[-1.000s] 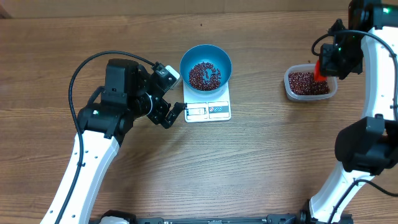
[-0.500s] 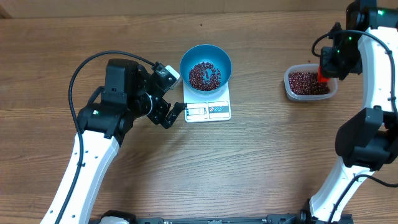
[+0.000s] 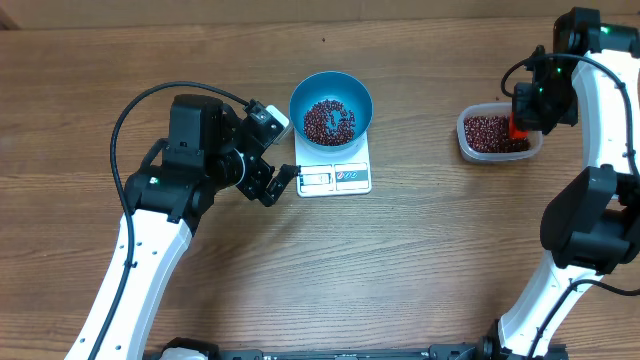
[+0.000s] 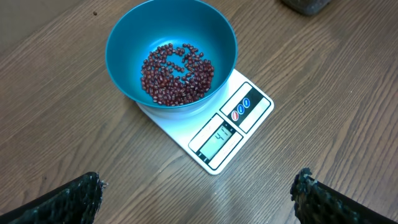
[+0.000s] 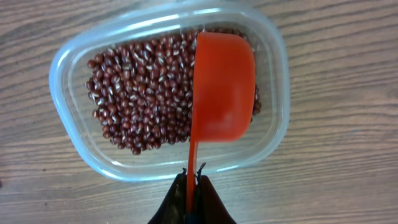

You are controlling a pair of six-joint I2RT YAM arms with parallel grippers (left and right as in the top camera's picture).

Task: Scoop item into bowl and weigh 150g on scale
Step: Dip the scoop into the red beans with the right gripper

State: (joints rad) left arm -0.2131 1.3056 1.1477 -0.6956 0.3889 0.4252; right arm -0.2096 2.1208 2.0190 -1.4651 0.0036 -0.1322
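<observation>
right pincer [image 5: 193, 186] pinching red scoop [image 5: 222, 87] by handle, grip plain only at right wrist | scoop over beans [image 5: 137, 99] in tub [image 5: 74, 56] | left pincer [image 4: 199, 190] spread wide, empty, near scale [image 4: 249, 102] | more beans in bowl [image 4: 124, 37] atop scale | display digits lit at left wrist, blurred overhead | all on counter [image 3: 400, 260]
</observation>
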